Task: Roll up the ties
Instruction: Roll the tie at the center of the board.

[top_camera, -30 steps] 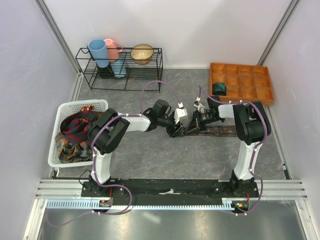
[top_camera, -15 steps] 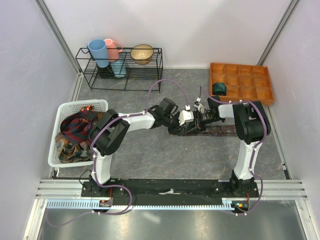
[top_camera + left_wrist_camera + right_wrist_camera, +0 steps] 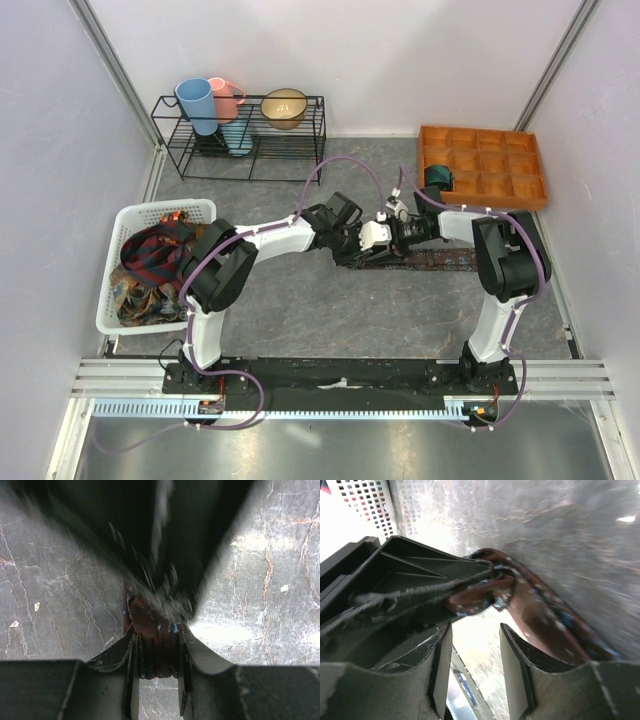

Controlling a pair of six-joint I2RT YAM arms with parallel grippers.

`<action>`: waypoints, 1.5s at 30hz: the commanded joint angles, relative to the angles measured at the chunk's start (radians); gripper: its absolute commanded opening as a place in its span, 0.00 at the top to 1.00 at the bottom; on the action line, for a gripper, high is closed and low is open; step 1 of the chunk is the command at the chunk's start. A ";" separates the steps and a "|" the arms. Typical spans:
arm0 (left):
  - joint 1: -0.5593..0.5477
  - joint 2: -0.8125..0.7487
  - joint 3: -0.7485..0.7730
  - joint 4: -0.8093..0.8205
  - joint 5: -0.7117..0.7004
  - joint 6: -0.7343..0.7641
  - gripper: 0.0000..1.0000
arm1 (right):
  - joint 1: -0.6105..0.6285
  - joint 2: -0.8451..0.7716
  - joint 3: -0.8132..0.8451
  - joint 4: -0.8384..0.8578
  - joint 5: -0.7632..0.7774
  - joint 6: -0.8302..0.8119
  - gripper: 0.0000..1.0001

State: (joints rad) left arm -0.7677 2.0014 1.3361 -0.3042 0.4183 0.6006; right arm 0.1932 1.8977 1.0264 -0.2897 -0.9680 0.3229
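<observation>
A white basket [image 3: 113,228] at the left holds a heap of ties [image 3: 150,265]. On the table [image 3: 300,310], the left gripper [image 3: 157,655] pinches the curled end of a maroon tie [image 3: 440,261], and the rest of it lies flat to the right. The right gripper [image 3: 472,665] faces that end with its jaws spread and empty. A rolled teal tie [image 3: 437,178] sits in a left compartment of the orange tray [image 3: 495,160].
</observation>
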 commanded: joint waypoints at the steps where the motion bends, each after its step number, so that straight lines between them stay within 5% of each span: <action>1: -0.007 0.037 0.012 -0.098 -0.056 0.039 0.91 | 0.031 0.015 -0.022 0.174 0.008 0.119 0.50; 12: -0.008 0.039 0.009 -0.122 0.013 0.068 0.88 | 0.048 0.034 -0.186 0.662 0.028 0.398 0.54; 16: -0.008 0.046 0.020 -0.128 0.013 0.062 0.87 | 0.046 0.040 -0.172 0.609 0.012 0.357 0.57; 19: -0.008 0.054 0.025 -0.134 0.019 0.061 0.84 | 0.048 0.046 -0.163 0.572 0.002 0.332 0.67; 22: -0.008 0.059 0.029 -0.144 0.023 0.059 0.82 | 0.046 0.064 -0.125 0.500 -0.001 0.274 0.96; 24: -0.007 0.059 0.031 -0.144 0.025 0.059 0.82 | 0.043 0.070 -0.121 0.491 0.000 0.269 1.00; 27: -0.004 0.057 0.029 -0.145 0.034 0.057 0.82 | 0.043 0.054 -0.141 0.562 -0.012 0.330 0.90; 31: 0.002 0.056 0.026 -0.145 0.045 0.057 0.83 | 0.041 0.029 -0.212 0.748 -0.026 0.478 0.62; 34: 0.007 0.057 0.029 -0.147 0.051 0.060 0.83 | 0.043 0.018 -0.232 0.854 -0.023 0.557 0.54; 45: 0.008 0.068 0.043 -0.159 0.070 0.071 0.83 | 0.069 0.057 -0.236 0.922 -0.012 0.591 0.55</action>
State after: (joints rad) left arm -0.7433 2.0193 1.3758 -0.3920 0.4469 0.6376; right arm 0.2405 1.9461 0.7761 0.5179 -0.9852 0.8925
